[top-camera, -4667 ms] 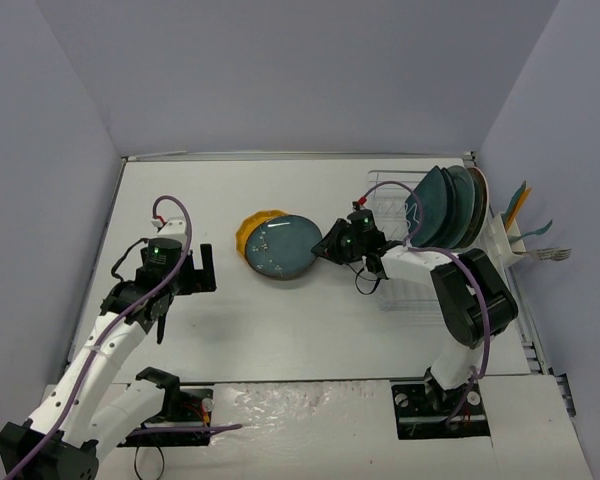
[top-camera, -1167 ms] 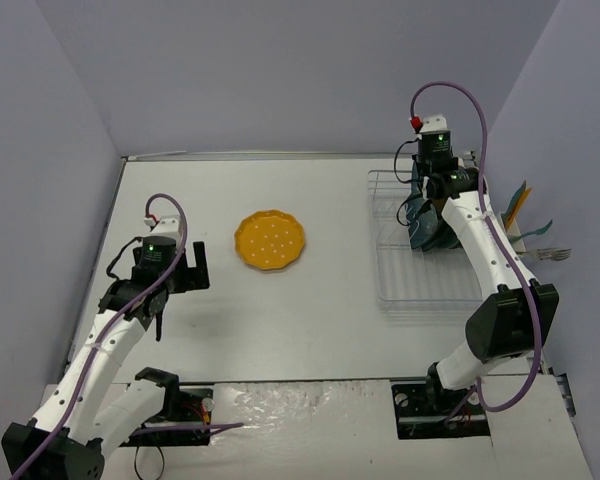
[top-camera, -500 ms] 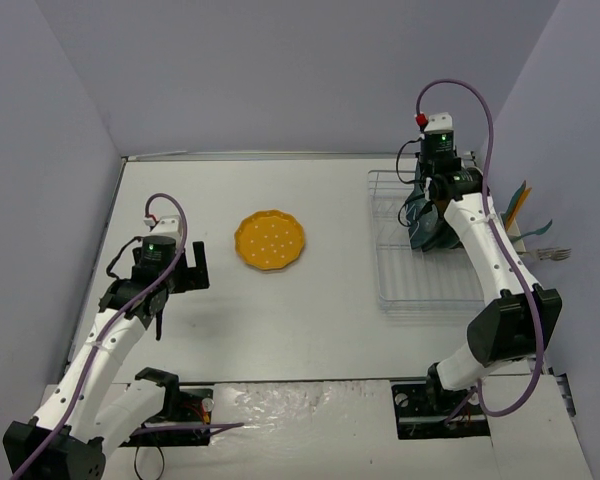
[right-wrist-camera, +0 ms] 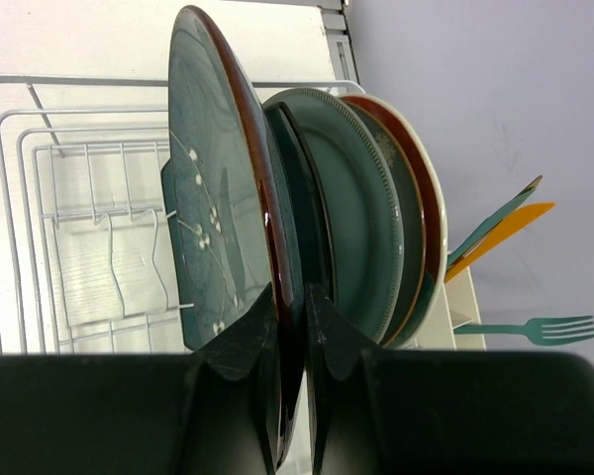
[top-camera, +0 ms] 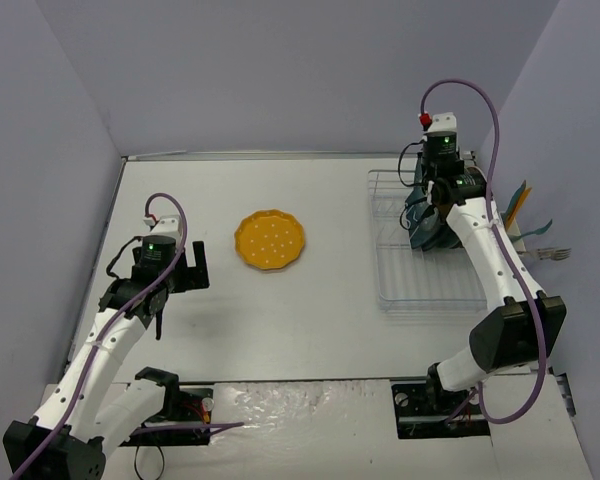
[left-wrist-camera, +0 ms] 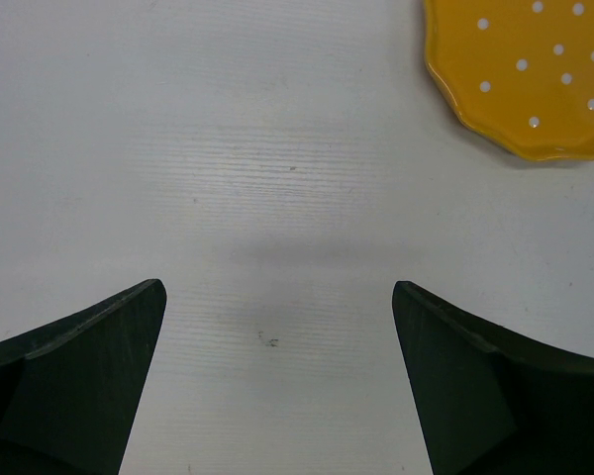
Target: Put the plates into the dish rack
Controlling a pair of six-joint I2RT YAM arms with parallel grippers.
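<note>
The right arm stretches out over the white dish rack (top-camera: 395, 285) at 3 o'clock on the table (top-camera: 310, 320). The right gripper (right-wrist-camera: 289, 297) pinches the rim of the blue-teal plate (right-wrist-camera: 213, 218), which stands in the rack beside other plates (right-wrist-camera: 361, 228). The left arm is bent low with the left gripper (top-camera: 201, 268) spread wide, and the orange-yellow plate (top-camera: 270, 240) lies flat at its 2 o'clock.

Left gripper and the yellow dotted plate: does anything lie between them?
Nothing. In the left wrist view only bare white table separates the open left gripper from the yellow plate; the top view agrees.
</note>
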